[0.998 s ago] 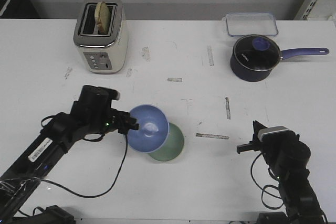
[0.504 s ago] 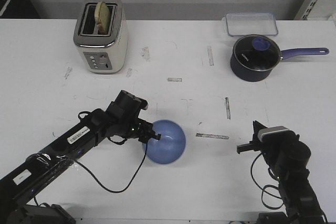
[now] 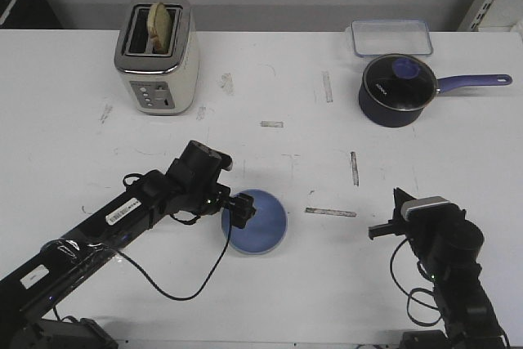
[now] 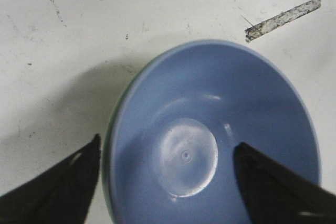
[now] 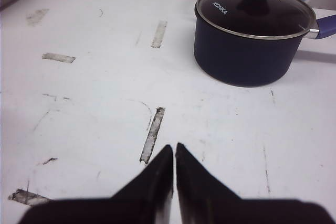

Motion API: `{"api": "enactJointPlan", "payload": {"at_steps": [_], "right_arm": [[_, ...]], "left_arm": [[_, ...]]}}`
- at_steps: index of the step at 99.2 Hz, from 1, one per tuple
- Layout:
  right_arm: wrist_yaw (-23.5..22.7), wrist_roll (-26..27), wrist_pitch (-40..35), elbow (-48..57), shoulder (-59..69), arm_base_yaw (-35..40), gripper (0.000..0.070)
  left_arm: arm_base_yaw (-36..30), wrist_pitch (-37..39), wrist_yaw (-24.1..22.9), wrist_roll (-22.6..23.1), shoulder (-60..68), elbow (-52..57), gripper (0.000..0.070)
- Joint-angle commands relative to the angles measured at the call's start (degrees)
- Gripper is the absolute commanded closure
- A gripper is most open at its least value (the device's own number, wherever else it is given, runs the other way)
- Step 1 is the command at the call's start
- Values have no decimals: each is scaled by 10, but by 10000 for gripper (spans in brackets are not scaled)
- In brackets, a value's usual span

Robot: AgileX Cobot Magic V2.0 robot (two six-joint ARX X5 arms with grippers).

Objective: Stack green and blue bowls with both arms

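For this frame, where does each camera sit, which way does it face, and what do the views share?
Front: raised behind the robot, facing forward over the table; shows both arms, toaster.
Left wrist: on the left arm, looking down into the blue bowl, green bowl rim beneath; left end effector open.
Right wrist: low, facing the saucepan; right end effector shut.
Shared: front sees the blue bowl and saucepan too.

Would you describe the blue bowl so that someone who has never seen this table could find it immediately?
Start at the cream toaster at the table's far left, then come toward the near edge and slightly right, to the left gripper. The blue bowl sits right beside it, nested in the green bowl. It is pale periwinkle and open, unlike the dark lidded saucepan.
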Motion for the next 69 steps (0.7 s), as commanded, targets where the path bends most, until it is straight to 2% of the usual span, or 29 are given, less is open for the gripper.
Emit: {"api": "enactJointPlan", "payload": {"at_steps": [1, 27, 34, 42, 61, 69], "right_arm": [[-1, -2, 5, 4, 3, 1, 700], [-1, -2, 5, 4, 3, 1, 700], [-1, -2, 5, 4, 3, 1, 700], [-1, -2, 5, 4, 3, 1, 700], [-1, -3, 5, 4, 2, 1, 700], [-1, -3, 6, 4, 2, 1, 700]], "left_arm": [[-5, 4, 2, -1, 6, 26, 1], [10, -26, 0, 6, -6, 108, 9], [19, -34, -7, 7, -14, 132, 36], [34, -47, -8, 19, -28, 152, 160], [91, -68, -10, 68, -79, 162, 580], [122, -96, -31, 98, -101, 162, 700]]}}
